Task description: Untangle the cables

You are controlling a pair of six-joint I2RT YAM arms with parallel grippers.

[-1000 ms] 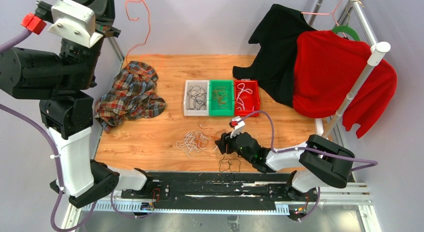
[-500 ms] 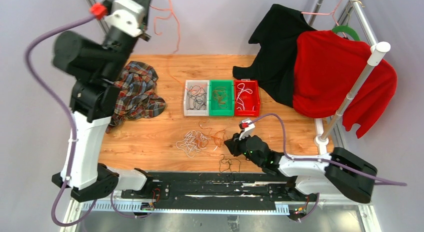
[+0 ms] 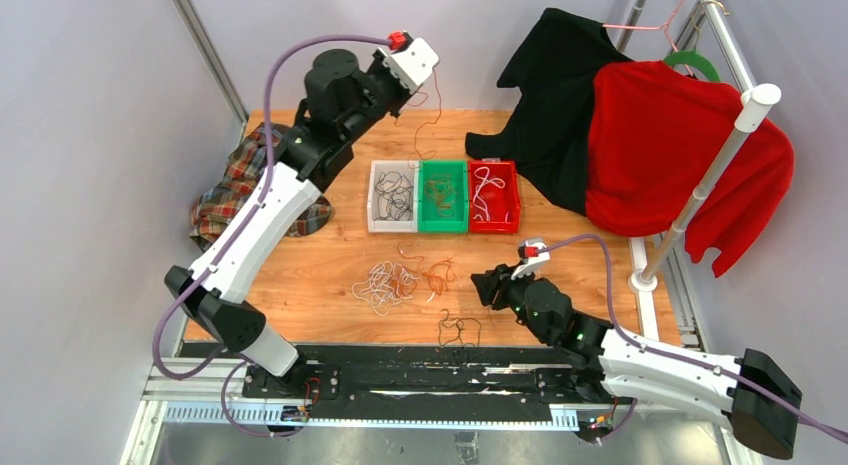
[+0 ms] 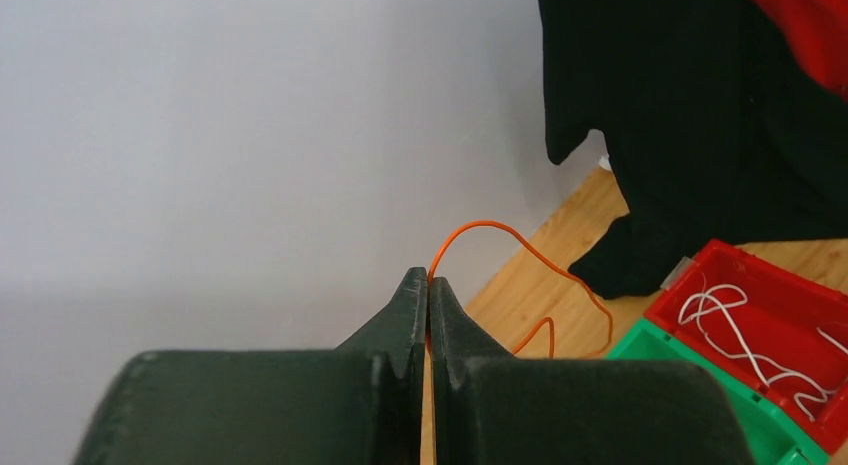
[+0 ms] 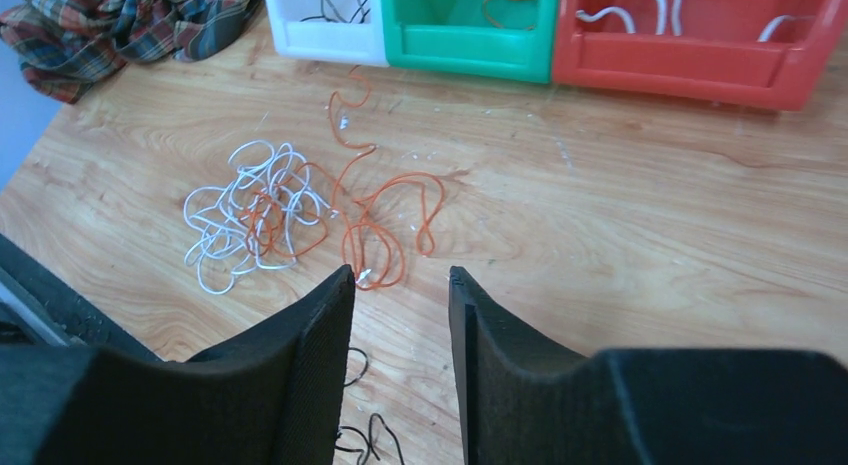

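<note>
**Orange cable pinched aloft, knot left on the bench**

At the left edge we see a plaid shirt (image 3: 235, 190) bunched over the side of the bench (image 3: 580, 255). The left fingers (image 4: 428, 290) are pressed together on a thin orange cable (image 4: 500, 228), held above the far edge. It arches out, then hangs down towards the wood behind the white bin (image 3: 393, 195) and green bin (image 3: 443, 195). In front of the bins lies the tangle (image 5: 290, 220), white loops left, orange right, longer side to side, with one orange tail pointing at the bins. A black cable (image 3: 458, 330) lies by the near edge. Bare wood opens right of the tangle, where the right fingers (image 3: 487, 285) stand apart, holding nothing, near the orange loops.
</note>
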